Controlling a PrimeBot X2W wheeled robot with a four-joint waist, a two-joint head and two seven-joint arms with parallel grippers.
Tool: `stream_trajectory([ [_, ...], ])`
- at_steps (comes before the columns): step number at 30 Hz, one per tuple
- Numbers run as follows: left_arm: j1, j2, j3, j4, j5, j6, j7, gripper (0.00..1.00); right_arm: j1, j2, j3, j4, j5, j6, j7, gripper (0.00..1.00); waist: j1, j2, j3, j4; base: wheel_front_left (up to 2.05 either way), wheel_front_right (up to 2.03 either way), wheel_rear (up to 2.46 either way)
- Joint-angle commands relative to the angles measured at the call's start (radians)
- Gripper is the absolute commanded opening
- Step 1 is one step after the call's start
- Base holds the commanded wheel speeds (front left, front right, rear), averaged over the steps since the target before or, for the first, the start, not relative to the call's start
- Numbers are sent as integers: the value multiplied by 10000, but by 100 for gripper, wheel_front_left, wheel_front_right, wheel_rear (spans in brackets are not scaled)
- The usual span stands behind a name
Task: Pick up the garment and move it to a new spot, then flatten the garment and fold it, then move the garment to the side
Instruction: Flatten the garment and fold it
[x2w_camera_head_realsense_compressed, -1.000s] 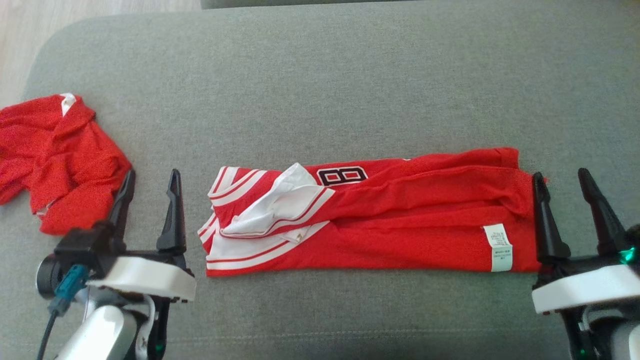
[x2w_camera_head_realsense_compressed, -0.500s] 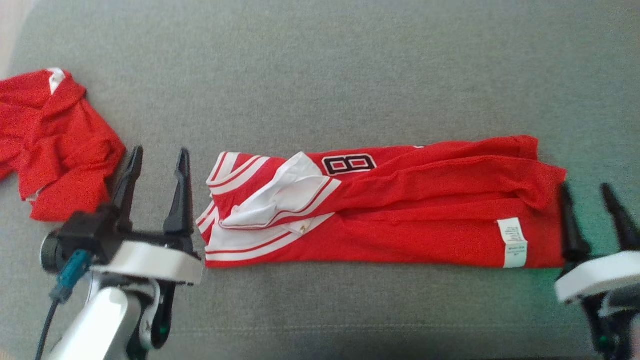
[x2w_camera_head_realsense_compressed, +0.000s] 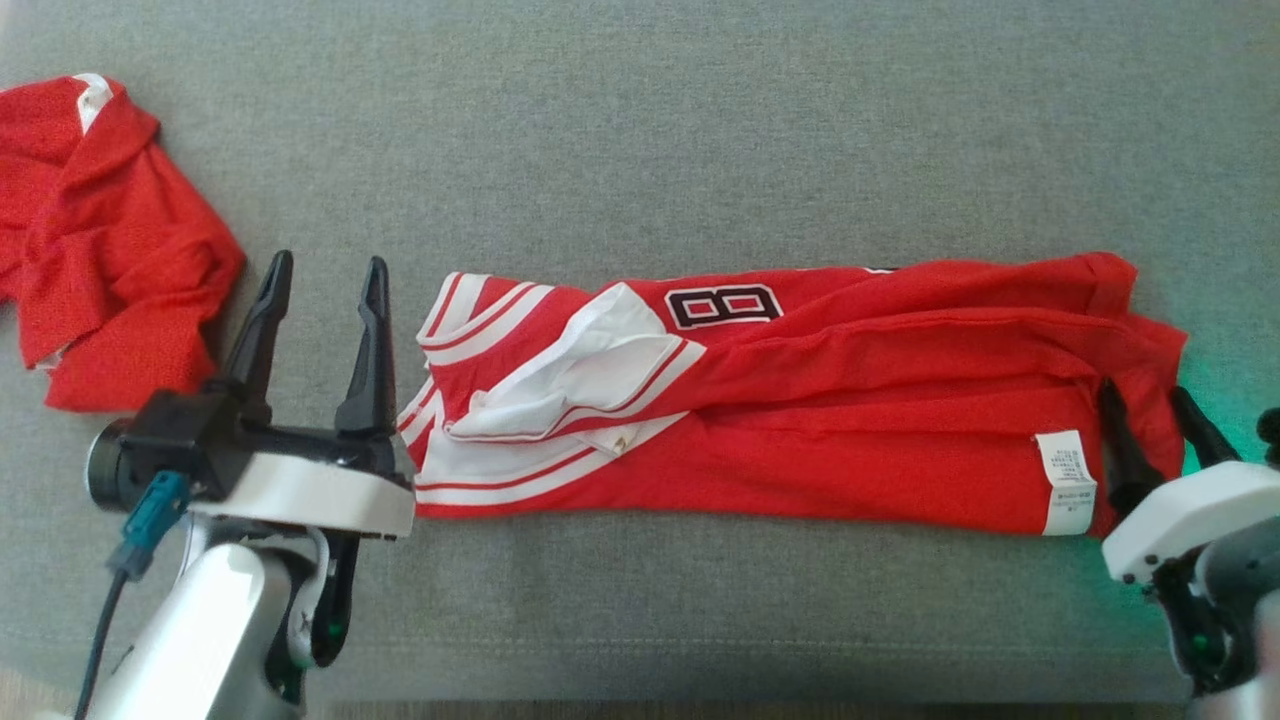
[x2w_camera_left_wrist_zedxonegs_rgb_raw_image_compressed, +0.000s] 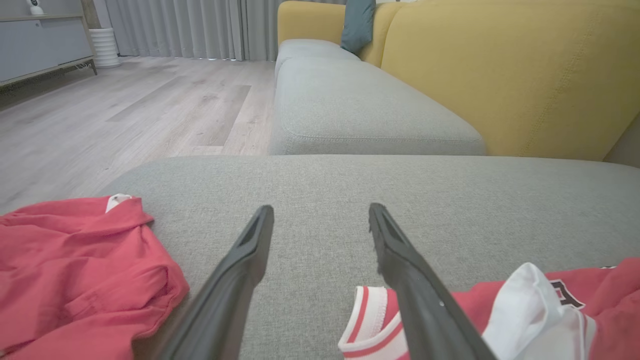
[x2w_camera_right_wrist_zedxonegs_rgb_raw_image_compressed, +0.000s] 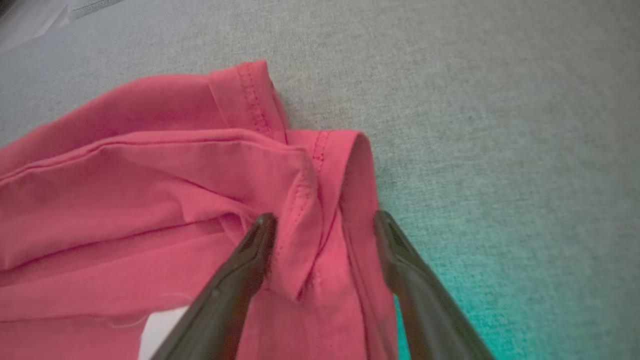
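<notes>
Moved since a second before: the head camera's outlook, shifted over the grey cushion (x2w_camera_head_realsense_compressed: 700, 130); and the right gripper (x2w_camera_head_realsense_compressed: 1143, 390), which went from just beside the right end of the garment (x2w_camera_head_realsense_compressed: 850, 430) to over it. Item, far left: a crumpled red cloth (x2w_camera_head_realsense_compressed: 110, 260), lying apart from the garment. Item: left gripper (x2w_camera_head_realsense_compressed: 327, 262), jaws spread wide and holding nothing, stood between the red cloth and the garment, its right finger just beside the striped trim (x2w_camera_head_realsense_compressed: 480, 330); its wrist view showed bare cushion between the fingers, with a yellow sofa back (x2w_camera_left_wrist_zedxonegs_rgb_raw_image_compressed: 500, 75) and wood floor (x2w_camera_left_wrist_zedxonegs_rgb_raw_image_compressed: 125, 110) beyond. Item, centre: the garment, red, lay folded into a long band across the cushion, striped end to the left, a number patch (x2w_camera_head_realsense_compressed: 725, 306) at its upper edge, a white label (x2w_camera_head_realsense_compressed: 1066, 480) near its lower right corner. Item, far right: right gripper, jaws likewise wide apart and unclamped, straddled the garment's stitched hem (x2w_camera_right_wrist_zedxonegs_rgb_raw_image_compressed: 320, 200), one finger over the fabric, the other at its outer edge.
</notes>
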Motion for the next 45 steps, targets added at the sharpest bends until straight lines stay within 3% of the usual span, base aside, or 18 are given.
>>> stream_trajectory([
  [1, -445, 137, 488, -254, 131, -63, -76, 100, -94, -45, 135, -210, 78, -7, 238, 100, 0, 0, 10, 3, 0, 0, 0],
  [4, -447, 66, 559, -229, 209, -119, -76, 100, -21, 108, 80, -282, 255, -7, 745, 100, 0, 0, 12, -13, 0, 0, 0],
  [5, -445, 43, 585, -220, 227, -146, -76, 100, 19, 154, 97, -347, 305, -7, 924, 95, 0, 0, 9, -21, 0, 0, 0],
  [7, -452, 3, 626, -206, 274, -205, -76, 100, 69, 227, 155, -559, 435, -7, 1191, 0, 0, 0, 15, -37, 0, 0, 0],
  [14, -433, -244, 767, -118, 446, -435, -76, 100, 20, 82, 46, -1515, 431, -7, 1121, 0, 0, 0, -94, -118, 0, 0, 0],
  [25, -192, -451, 874, -4, 670, -630, -76, 100, 792, -630, -1718, -2108, 763, -7, 1340, 0, 0, 0, -569, -282, 0, 0, 0],
  [30, -3, -564, 890, 103, 746, -678, -76, 100, 711, -913, -478, -3147, 641, -7, 1356, 0, 0, 0, -929, -419, 0, 0, 0],
  [37, 119, -666, 900, 159, 725, -751, -76, 100, 152, -268, 1754, -4567, 367, -7, 2003, 0, 0, 0, -1233, -507, 0, 0, 0],
  [45, 81, -787, 911, 377, 742, -838, -76, 100, -758, 488, 4634, -3078, 1438, -7, 1379, 0, 0, 0, -1343, -332, 0, 0, 0],
])
